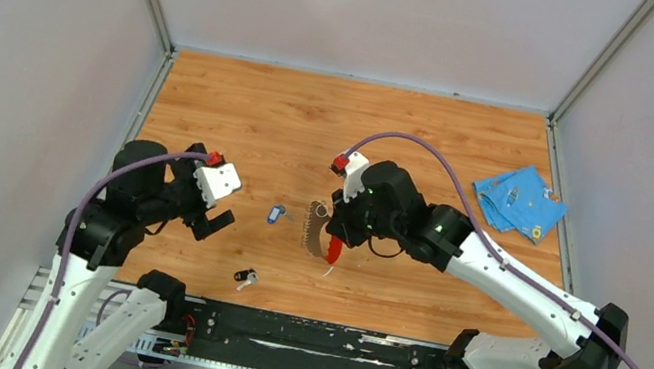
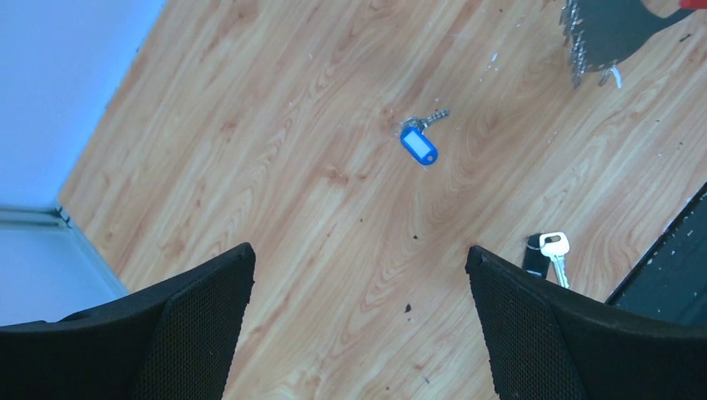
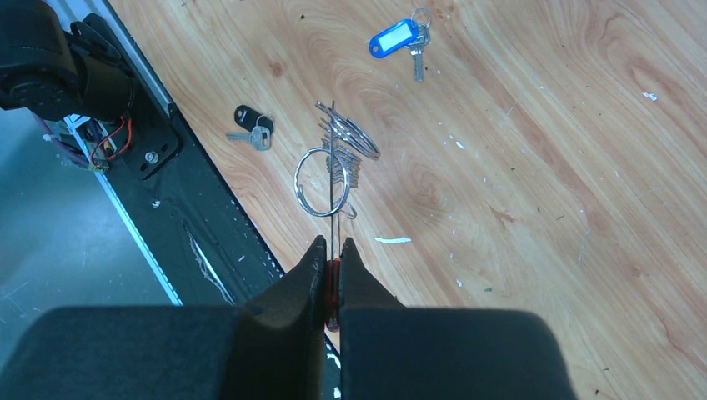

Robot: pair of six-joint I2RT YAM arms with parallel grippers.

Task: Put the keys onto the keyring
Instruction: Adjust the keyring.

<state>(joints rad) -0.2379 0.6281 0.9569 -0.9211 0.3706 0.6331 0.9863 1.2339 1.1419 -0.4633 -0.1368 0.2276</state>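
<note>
The keyring [image 1: 313,230] is a strap, grey with a red end, held off the table. My right gripper [image 1: 334,244] is shut on the red end. In the right wrist view the strap is edge-on, and its metal ring [image 3: 320,182] hangs ahead of my gripper [image 3: 331,247]. The blue-headed key [image 1: 275,214] lies on the table left of the keyring; it also shows in both wrist views [image 2: 418,147] [image 3: 392,38]. The black-headed key [image 1: 246,277] lies near the front edge and shows in both wrist views [image 2: 537,255] [image 3: 248,118]. My left gripper [image 1: 215,223] is open and empty, left of both keys [image 2: 358,254].
A blue cloth [image 1: 518,200] lies at the back right of the wooden table. A black rail [image 1: 307,333] runs along the near edge, close to the black-headed key. Grey walls enclose the table on three sides.
</note>
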